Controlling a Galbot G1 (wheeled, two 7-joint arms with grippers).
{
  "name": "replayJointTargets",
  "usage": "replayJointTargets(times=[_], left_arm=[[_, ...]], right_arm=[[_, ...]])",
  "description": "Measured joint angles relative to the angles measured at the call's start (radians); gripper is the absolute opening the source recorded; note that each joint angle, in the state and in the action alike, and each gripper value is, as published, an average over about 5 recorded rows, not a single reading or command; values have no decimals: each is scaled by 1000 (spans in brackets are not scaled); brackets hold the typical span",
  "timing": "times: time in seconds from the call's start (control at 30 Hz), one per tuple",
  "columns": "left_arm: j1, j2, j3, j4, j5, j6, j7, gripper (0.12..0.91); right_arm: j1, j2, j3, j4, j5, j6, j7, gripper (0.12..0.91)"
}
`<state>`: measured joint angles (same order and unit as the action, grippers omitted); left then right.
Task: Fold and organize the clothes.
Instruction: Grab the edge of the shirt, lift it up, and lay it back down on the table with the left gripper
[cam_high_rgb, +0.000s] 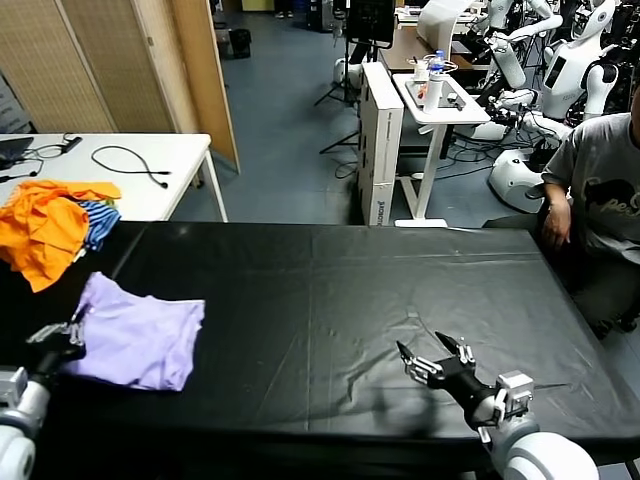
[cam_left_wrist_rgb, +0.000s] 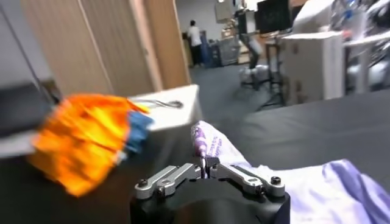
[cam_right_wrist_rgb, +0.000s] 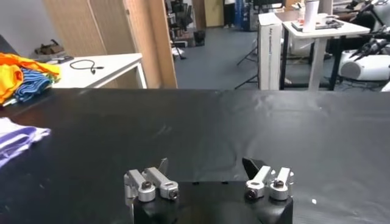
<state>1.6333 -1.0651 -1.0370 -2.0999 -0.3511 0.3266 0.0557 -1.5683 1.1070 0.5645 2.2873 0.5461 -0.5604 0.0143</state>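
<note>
The pale lavender T-shirt lies folded on the left part of the black table. My left gripper is at its left edge and is shut on a pinch of the fabric. In the left wrist view the gripper holds a raised fold of the T-shirt, with purple print showing on it. My right gripper is open and empty, well above the table at the front right. In the right wrist view its fingers stand wide apart, and a corner of the T-shirt shows far off.
A heap of orange and blue-striped garments lies at the table's back left corner. Behind it stands a white table with cables. A seated person is at the table's right end. Other robots and a white cart stand beyond.
</note>
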Motion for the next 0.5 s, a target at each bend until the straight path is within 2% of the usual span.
replayJointTargets(times=[0.1,0.17,0.33,0.5], left_arm=[[18,-29,35,-75,13,24,-37,171],[17,-68,97,-125,30,40,-57,171],[-20,-195,333,-196,48,68,-94,171],[-67,-310,563,-172,71,47,-101,171]], right_arm=[[-7,7,0,-1,-11,0,-1,907],[-13,11,4,3,-16,0,-2,907],[-36,19,29,16,-29,5,-2,907],[-54,35,53,20,-42,8,0,907]])
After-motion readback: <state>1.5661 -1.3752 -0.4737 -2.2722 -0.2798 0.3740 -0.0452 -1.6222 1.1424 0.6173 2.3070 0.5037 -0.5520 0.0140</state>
